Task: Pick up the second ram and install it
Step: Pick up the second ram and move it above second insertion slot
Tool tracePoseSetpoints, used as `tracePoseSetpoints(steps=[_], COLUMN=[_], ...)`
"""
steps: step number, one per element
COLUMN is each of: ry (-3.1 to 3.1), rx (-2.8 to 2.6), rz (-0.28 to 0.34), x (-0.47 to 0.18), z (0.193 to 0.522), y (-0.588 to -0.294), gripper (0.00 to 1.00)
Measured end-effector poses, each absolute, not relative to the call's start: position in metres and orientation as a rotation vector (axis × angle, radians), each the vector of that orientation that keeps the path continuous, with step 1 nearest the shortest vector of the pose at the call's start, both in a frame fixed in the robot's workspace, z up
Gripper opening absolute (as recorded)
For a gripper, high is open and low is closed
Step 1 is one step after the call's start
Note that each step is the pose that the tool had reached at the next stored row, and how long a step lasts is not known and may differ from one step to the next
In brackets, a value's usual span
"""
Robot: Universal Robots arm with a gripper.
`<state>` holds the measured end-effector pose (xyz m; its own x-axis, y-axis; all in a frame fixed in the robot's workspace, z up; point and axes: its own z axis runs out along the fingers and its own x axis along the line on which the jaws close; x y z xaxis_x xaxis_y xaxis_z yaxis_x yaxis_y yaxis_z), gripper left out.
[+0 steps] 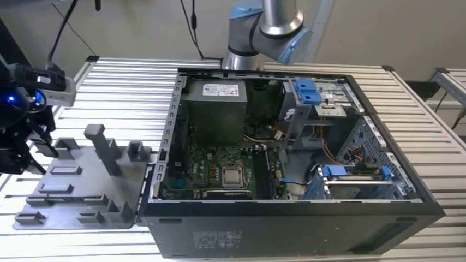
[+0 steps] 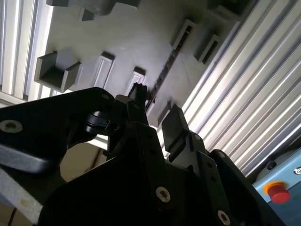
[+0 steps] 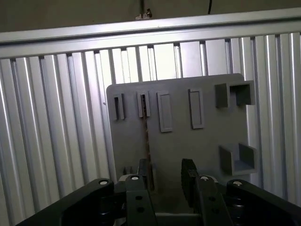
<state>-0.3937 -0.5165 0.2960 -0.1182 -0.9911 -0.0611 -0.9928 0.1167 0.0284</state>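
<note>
My jaws hang open over the fixture tray; second ram stands edgewise in slots (presented for pinching), ungripped.

Table: ribbed metal surface.
Computer case: open, lying on the table, motherboard exposed.
Processor: square, silver, on the motherboard.
Tray: grey, with upright posts, touching the case on the exterior view's left.
Gripper: at the tray's outer edge.

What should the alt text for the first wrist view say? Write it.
The open gripper hovers over a grey holder tray, one finger near the end of the second ram, which stands on edge on it. The tray lies on a ribbed metal table.
</note>
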Motion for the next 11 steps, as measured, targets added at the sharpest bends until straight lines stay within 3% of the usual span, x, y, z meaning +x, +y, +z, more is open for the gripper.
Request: tracePoseSetpoints(steps=[11], ry=[2.312], rx=[-2.086], rz=[0.097], x=[-0.3937], z=[0.286], y=[-0.5165], gripper=[0.42])
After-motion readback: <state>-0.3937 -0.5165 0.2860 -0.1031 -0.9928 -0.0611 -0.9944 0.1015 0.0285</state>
